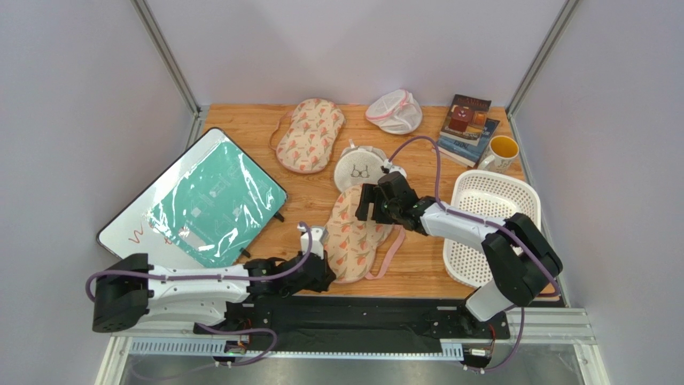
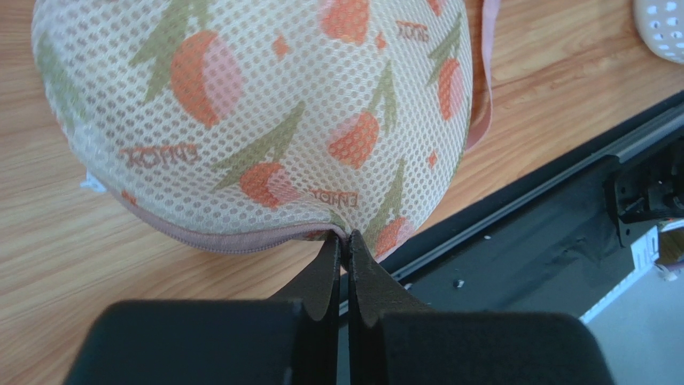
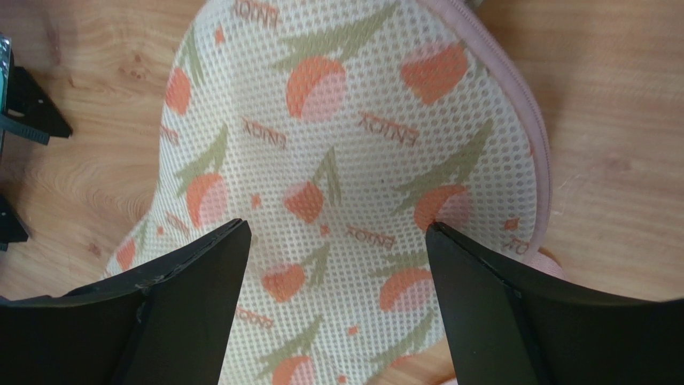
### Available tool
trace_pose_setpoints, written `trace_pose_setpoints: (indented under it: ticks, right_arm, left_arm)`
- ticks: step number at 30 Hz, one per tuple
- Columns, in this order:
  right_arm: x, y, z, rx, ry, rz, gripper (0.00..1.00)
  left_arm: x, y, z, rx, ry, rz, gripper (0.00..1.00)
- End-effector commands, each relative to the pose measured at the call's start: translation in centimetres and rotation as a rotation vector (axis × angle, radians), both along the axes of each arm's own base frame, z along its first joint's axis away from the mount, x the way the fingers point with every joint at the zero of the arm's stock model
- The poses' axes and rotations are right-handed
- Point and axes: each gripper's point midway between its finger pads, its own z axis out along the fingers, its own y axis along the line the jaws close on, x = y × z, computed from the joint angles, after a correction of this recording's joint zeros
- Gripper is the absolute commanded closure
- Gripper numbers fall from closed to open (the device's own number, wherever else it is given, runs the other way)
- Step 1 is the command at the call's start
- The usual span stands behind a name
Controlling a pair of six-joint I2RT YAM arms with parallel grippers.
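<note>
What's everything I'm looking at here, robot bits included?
near tulip pouch: 1, cream mesh with orange tulips, near middle
far tulip pouch: 1, same print, far middle
round mesh bag: 1, white, centre
small mesh bag: 1, white with pink edge, far side
books: small stack, dark covers, far right
mug: 1, yellow inside, beside books
basket: 1, white plastic, right
board: 1, white under a teal sheet, left
table: 1, wood
left hand: black, shut on near tulip pouch's zip edge
right hand: black, open over it

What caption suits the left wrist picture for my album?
Closed left gripper touching the pink zipper edge of a tulip-print mesh pouch on a wooden table.
</note>
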Motion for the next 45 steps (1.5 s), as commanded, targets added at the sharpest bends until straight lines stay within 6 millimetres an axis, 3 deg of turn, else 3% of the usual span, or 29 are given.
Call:
trace_pose_setpoints:
  ticks: [1,3,5,9,12,14,16,17,18,22,24,26,29,36,43,45]
  right_arm:
    - [2.8,-0.1,1.4,-0.033,-0.077,0.014,0.13]
    - [3.1,0.4,2.2,-0.026,-0.089,0.036,0.13]
    - [3.0,0.4,2.7,-0.045,-0.089,0.068,0.13]
    - [2.6,-0.4,5.7,-0.075,-0.121,0.091,0.13]
    - [1.4,-1.3,7.7,-0.072,-0.134,0.094,0.13]
    - [-0.1,-2.0,7.6,-0.062,-0.110,0.097,0.13]
    - [-1.2,-2.3,8.8,-0.018,-0.127,0.089,0.13]
    - [-2.1,-2.7,7.8,-0.021,-0.107,0.089,0.14]
    - [-2.6,-2.7,8.7,0.009,-0.125,0.083,0.14]
    - [-6.3,-1.0,8.3,0.066,-0.099,0.155,0.14]
    - [-7.8,-0.6,7.5,0.067,-0.082,0.176,0.14]
    - [-8.8,-0.3,6.9,0.049,-0.084,0.158,0.14]
    - [-10.5,0.1,6.6,0.080,-0.079,0.152,0.15]
    - [-12.9,0.8,3.7,0.064,-0.026,0.173,0.14]
    - [-12.7,0.2,0.5,-0.001,0.008,0.150,0.13]
    - [-12.6,-0.1,-0.1,-0.020,0.012,0.146,0.12]
  left_arm:
    - [-0.5,-5.8,3.6,-0.129,-0.025,-0.067,1.00]
    - [-0.6,-7.4,4.7,-0.148,-0.031,-0.089,0.98]
    - [-0.8,-8.4,4.6,-0.141,-0.033,-0.106,0.86]
    - [-0.6,-9.1,6.2,-0.169,-0.053,-0.117,0.16]
    - [-0.5,-7.8,7.7,-0.173,-0.080,-0.110,0.03]
    - [-0.5,-6.4,7.6,-0.138,-0.085,-0.103,0.02]
    - [-0.4,-4.6,8.2,-0.122,-0.109,-0.087,0.00]
    - [-0.3,-3.9,8.3,-0.115,-0.120,-0.084,0.00]
    - [0.0,-3.0,8.2,-0.103,-0.134,-0.071,0.00]
    - [1.7,0.7,8.2,-0.114,-0.143,-0.004,0.01]
    - [2.0,1.4,7.2,-0.127,-0.108,-0.022,0.04]
    - [3.5,2.2,7.5,-0.152,-0.120,0.015,0.07]
    - [4.8,2.4,7.2,-0.165,-0.117,0.027,0.17]
    - [6.5,0.1,5.6,-0.190,-0.042,-0.021,0.16]
    - [7.4,-0.3,3.7,-0.160,-0.014,-0.002,0.16]
    - [7.6,-0.3,3.2,-0.161,-0.011,0.003,0.24]
